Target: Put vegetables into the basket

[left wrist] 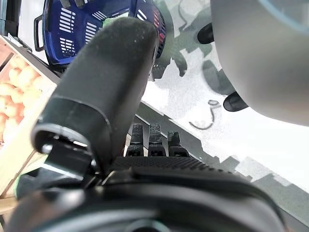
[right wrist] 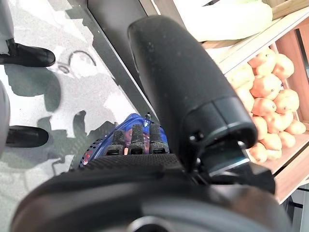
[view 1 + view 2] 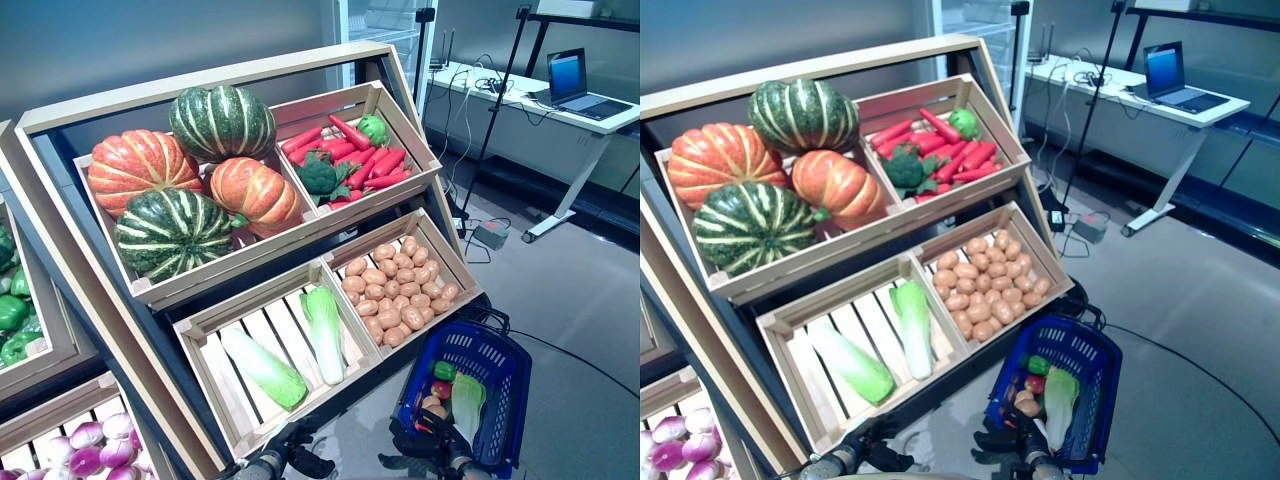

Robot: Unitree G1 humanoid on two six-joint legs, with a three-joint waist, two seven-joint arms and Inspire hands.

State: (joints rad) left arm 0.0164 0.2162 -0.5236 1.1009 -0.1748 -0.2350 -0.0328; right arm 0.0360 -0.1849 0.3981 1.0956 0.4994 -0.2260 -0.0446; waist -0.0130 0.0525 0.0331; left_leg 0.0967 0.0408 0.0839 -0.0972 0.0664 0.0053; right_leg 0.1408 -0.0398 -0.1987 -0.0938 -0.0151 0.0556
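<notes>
A blue basket (image 3: 503,347) stands on the floor at the lower right of the wooden stand. In it lie a Chinese cabbage (image 3: 466,396), a green pepper (image 3: 444,371), a tomato (image 3: 441,389) and a potato (image 3: 432,404). My right hand (image 3: 425,443) hovers at the basket's near rim, fingers relaxed and empty; its thumb (image 2: 183,92) fills the right wrist view. My left hand (image 3: 296,460) hangs low in front of the cabbage crate, open and empty. The stand's crates hold two cabbages (image 3: 325,330), potatoes (image 3: 395,285), carrots with broccoli (image 3: 350,155) and pumpkins (image 3: 175,185).
A second stand at the left holds green peppers (image 3: 12,312) and purple onions (image 3: 90,440). A white table (image 3: 540,105) with a laptop (image 3: 575,80) stands at the back right, with a dark tripod pole (image 3: 500,95) and cables on the floor before it.
</notes>
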